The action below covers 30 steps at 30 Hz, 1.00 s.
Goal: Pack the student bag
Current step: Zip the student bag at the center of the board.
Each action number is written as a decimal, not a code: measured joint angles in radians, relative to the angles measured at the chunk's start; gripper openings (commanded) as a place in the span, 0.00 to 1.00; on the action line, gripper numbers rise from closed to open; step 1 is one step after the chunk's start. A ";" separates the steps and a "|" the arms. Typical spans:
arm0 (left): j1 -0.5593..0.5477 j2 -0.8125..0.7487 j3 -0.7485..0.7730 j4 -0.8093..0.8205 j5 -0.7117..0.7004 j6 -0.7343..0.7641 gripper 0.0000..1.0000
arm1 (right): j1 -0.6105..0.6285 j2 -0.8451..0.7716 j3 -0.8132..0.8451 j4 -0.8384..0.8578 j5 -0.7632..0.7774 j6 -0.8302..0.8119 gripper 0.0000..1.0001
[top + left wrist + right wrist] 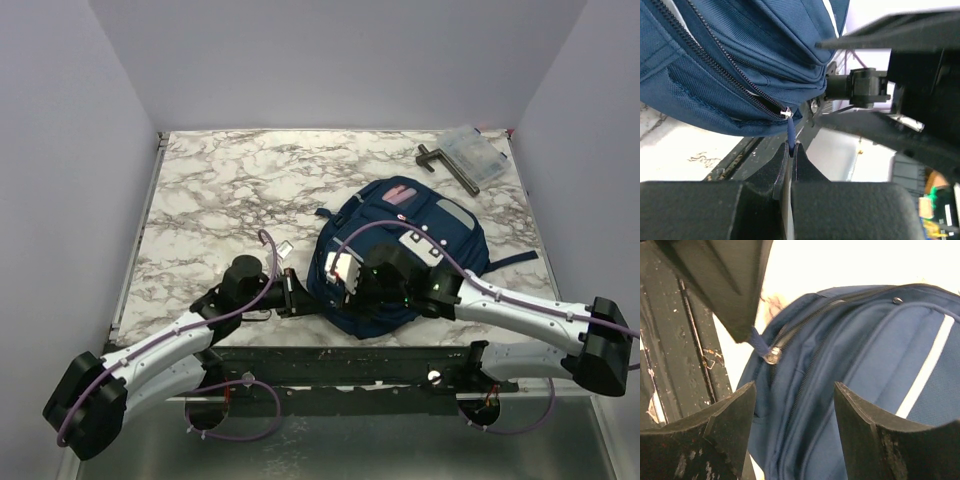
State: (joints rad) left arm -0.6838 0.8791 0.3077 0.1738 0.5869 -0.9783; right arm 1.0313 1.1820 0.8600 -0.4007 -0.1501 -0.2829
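The student bag (372,207), a large navy blue fabric backpack with light grey pocket panels, is seen lying flat on the white-and-grey marbled table top (220,190), towards its near edge and right of centre. The left gripper (791,146) is placed at the bag's near left corner, its jaws pressed fully together on the small blue fabric pull tab (790,132) of the silver zip slider (786,114), which sits low on its track by that corner. The right gripper (794,390) is held just above the same corner with its jaws set wide apart and nothing between them. Along the stretch shown in the wrist views a short dark gap is seen between the zip teeth beside the slider. What lies inside the bag cannot be told. A clear plastic case (475,150) and a dark grey angled tool (447,165) are seen at the far right of the table, well apart from the bag. If these are meant to go inside, the packing is judged unfinished; only the zip is being dealt with.
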 measured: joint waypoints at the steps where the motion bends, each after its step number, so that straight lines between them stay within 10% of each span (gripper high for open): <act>1: 0.000 0.003 -0.006 0.008 0.000 -0.022 0.00 | 0.019 -0.006 -0.020 0.031 0.018 -0.003 0.69; 17: 0.027 0.021 -0.110 0.110 0.012 -0.514 0.00 | 0.252 -0.042 -0.355 0.685 0.265 -0.267 0.49; 30: 0.045 -0.018 -0.141 0.117 0.012 -0.649 0.00 | 0.253 -0.045 -0.390 0.751 0.253 -0.340 0.48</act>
State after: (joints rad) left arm -0.6388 0.8616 0.1669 0.2905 0.5987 -1.6276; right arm 1.2839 1.1374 0.4698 0.3500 0.1028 -0.6231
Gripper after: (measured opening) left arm 0.017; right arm 0.499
